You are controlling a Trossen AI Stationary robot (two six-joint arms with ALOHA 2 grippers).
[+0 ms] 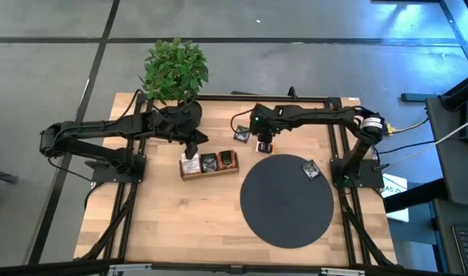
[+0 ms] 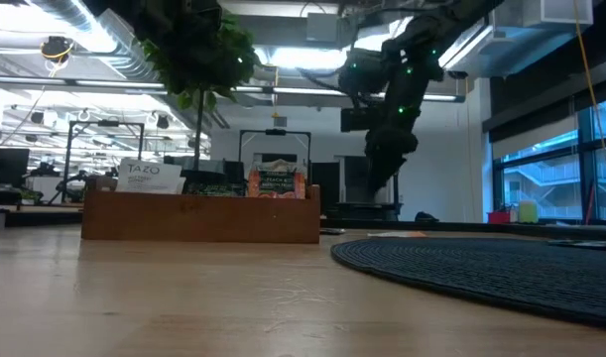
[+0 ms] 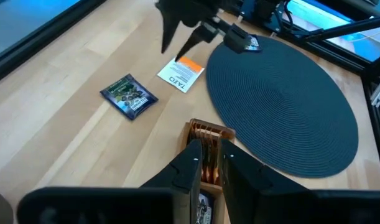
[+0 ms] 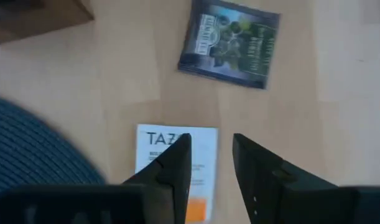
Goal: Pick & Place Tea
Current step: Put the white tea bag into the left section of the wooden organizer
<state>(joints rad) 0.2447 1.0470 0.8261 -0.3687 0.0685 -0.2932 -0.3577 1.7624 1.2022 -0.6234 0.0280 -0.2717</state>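
The right gripper [image 4: 208, 168] hangs right over a white sachet [image 4: 177, 168] with orange print lying on the bare wood at about 12 o'clock of the black mat [image 1: 286, 201]. Its fingers are parted with a narrow gap and nothing between them, so my guess is it's lined up for a grab. A dark sachet [image 4: 230, 43] lies on the wood just beyond it, and another dark one [image 1: 311, 169] already sits on the mat at roughly 1 o'clock.

The left gripper [image 3: 209, 163] hovers above the wooden tray [image 1: 209, 165], at the tray's 9 o'clock end. Its fingers are close together with a slim gap; I can't tell whether a sachet is pinched in there, since they block the view of what's right below.

From table level the tray's wall hides most of the sachets standing inside, only the tops poke out. The left arm covers part of the plant's pot from above.
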